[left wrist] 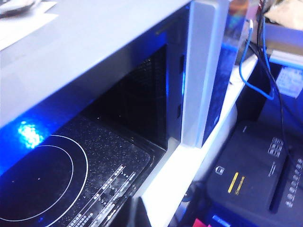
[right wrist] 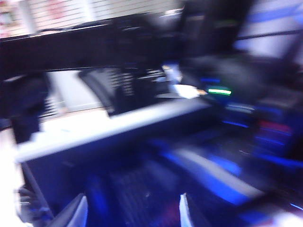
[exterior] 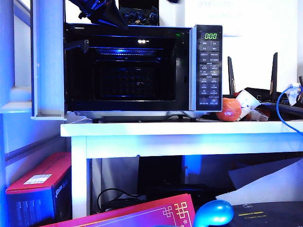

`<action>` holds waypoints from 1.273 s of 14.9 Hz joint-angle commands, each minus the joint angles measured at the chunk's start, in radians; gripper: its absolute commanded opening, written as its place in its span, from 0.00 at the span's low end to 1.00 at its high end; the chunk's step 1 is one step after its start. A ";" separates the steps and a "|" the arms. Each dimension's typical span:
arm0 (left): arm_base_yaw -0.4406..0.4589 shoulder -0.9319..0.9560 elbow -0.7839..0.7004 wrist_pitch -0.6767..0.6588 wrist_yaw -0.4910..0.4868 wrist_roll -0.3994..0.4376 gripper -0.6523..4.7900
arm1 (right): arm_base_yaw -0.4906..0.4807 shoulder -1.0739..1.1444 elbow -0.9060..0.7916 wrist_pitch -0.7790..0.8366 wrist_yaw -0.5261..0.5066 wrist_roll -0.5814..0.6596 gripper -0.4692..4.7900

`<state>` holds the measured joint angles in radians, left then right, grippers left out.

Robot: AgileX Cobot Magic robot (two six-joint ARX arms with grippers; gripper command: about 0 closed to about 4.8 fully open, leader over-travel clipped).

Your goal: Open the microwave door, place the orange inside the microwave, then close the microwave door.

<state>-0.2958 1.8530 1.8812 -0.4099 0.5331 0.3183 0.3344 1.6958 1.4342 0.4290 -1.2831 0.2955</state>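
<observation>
Both arms' fingers far from the orange (exterior: 229, 109) — beside the microwave (exterior: 142, 71).

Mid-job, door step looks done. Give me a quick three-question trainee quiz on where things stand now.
1. True or false: the microwave door stands open.
2. Where is the orange? A: inside the microwave. B: on the table, right of the microwave. C: in the right tool.
3. What does the green display read?

Key: 1 true. 2 B; the right tool's fingers stand apart and empty in its blurred wrist view. The left tool barely shows beside the open microwave, so its state is unclear. 3 zeros, 0:00.
</observation>
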 commanded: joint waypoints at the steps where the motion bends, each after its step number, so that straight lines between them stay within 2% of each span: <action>1: -0.001 -0.004 0.001 -0.024 0.007 0.008 0.11 | -0.115 -0.007 0.005 0.011 0.009 0.004 0.58; 5: -0.001 -0.004 0.001 -0.039 0.006 0.015 0.11 | -0.315 -0.007 0.005 0.010 0.014 0.004 0.58; 7: -0.001 -0.004 0.001 -0.037 0.006 0.016 0.11 | -0.393 -0.007 0.005 0.010 0.053 -0.010 0.58; 8: -0.001 -0.004 0.001 -0.037 0.006 0.015 0.11 | -0.430 -0.007 0.005 0.010 0.076 -0.048 0.67; 9: -0.001 -0.004 0.001 -0.037 0.006 0.015 0.11 | -0.446 -0.007 0.004 -0.013 0.138 -0.117 0.88; 10: -0.001 -0.004 0.001 -0.037 0.006 0.015 0.11 | -0.452 -0.007 0.004 -0.050 0.195 -0.187 0.99; 13: -0.001 -0.004 0.001 -0.035 0.006 0.015 0.11 | -0.430 -0.006 0.004 -0.340 0.512 -0.599 1.00; 15: -0.001 -0.004 0.001 -0.021 0.006 0.015 0.11 | -0.374 0.005 0.003 -0.456 0.755 -0.780 0.98; 19: -0.001 -0.004 0.001 0.006 0.006 0.015 0.11 | -0.357 0.075 0.003 -0.450 0.803 -0.800 0.99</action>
<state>-0.2951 1.8530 1.8812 -0.4164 0.5343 0.3256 -0.0227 1.7607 1.4342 -0.0391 -0.4995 -0.4957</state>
